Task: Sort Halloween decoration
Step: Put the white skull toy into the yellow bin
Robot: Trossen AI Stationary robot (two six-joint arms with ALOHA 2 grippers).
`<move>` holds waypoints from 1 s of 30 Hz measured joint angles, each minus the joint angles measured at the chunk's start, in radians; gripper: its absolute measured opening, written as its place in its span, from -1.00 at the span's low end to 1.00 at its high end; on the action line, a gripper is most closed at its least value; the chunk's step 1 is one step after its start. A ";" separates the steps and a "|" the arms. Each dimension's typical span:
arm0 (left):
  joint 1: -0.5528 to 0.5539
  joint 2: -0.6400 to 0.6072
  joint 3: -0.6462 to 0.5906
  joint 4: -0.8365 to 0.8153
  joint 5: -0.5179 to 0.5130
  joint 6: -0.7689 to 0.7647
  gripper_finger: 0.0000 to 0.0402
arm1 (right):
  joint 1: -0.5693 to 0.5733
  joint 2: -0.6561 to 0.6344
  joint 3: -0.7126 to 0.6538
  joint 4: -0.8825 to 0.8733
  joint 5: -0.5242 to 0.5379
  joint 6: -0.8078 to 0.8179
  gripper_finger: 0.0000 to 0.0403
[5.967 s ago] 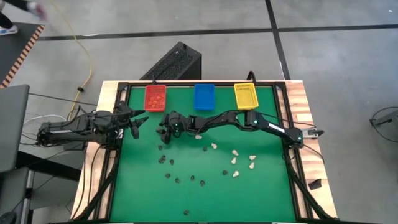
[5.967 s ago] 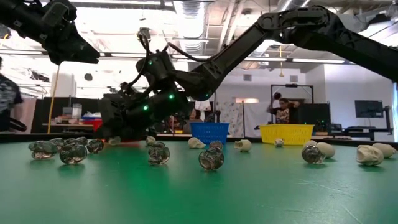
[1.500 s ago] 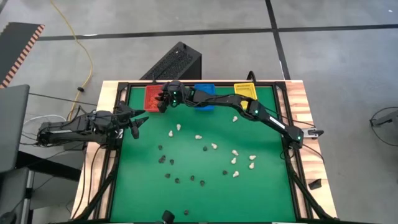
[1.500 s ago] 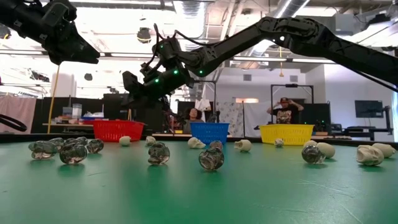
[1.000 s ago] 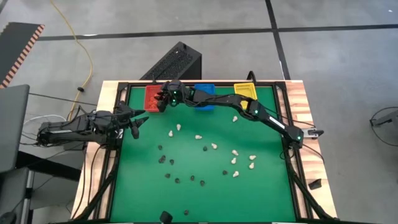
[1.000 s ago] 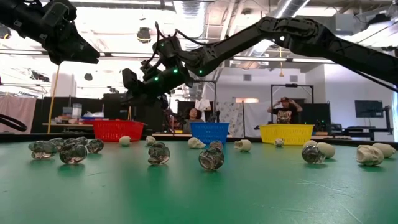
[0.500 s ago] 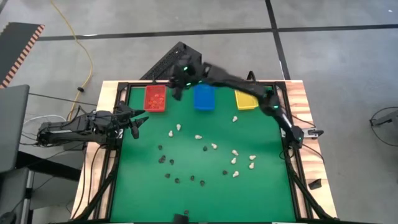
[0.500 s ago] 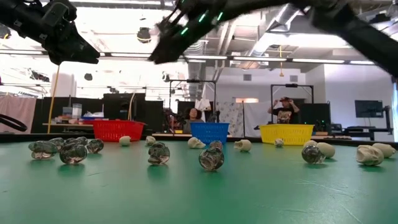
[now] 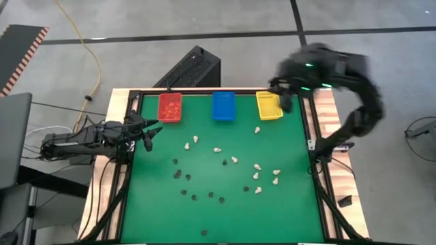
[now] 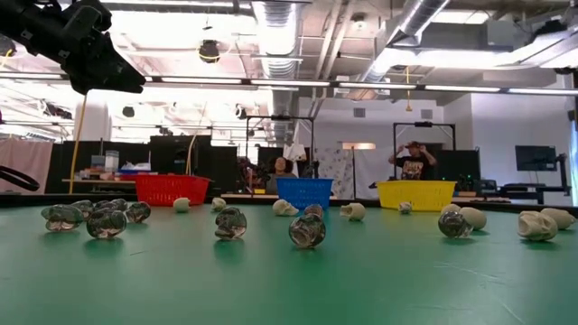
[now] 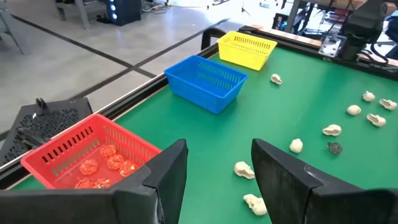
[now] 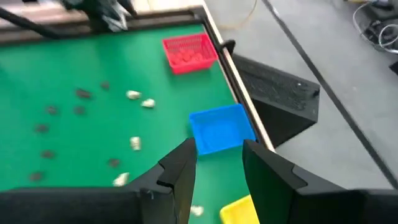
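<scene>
Cream trinkets lie scattered on the green mat's middle and right, black ones nearer the left and near edge. Orange-brown ones rest in the red bin. My right gripper is open and empty, raised high by the table's far right corner, beside the yellow bin; the high view shows it blurred. My left gripper is open and empty and hovers at the table's left edge, near the red bin. In the low view the left gripper shows at upper left.
Red, blue and yellow bins stand in a row along the far edge. A black box sits on the floor behind the table. People stand in the room beyond the table. Open mat lies between the bins and the trinkets.
My right gripper was over the red bin a second ago. It has risen and swung fast toward the table's far right corner, past the blue and yellow bins, and has left the low view. The trinkets on the mat have not moved.
</scene>
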 joint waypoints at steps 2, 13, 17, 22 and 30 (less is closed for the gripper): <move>0.000 0.000 0.000 0.000 -0.002 0.000 -0.16 | 0.027 -0.082 0.000 -0.032 -0.001 0.063 -0.20; 0.000 0.000 0.000 0.000 -0.002 0.000 -0.16 | 0.196 -0.423 -0.370 0.056 0.280 0.233 -0.20; 0.000 0.000 0.000 0.000 -0.002 0.000 -0.16 | 0.251 -0.509 -0.662 0.300 0.207 0.139 -0.20; 0.000 0.000 0.000 -0.001 -0.002 -0.001 -0.16 | 0.335 -0.612 -0.905 0.454 0.174 0.107 -0.20; 0.000 0.000 0.000 -0.001 -0.002 -0.001 -0.16 | 0.442 -0.955 -1.294 0.718 0.250 0.189 -0.20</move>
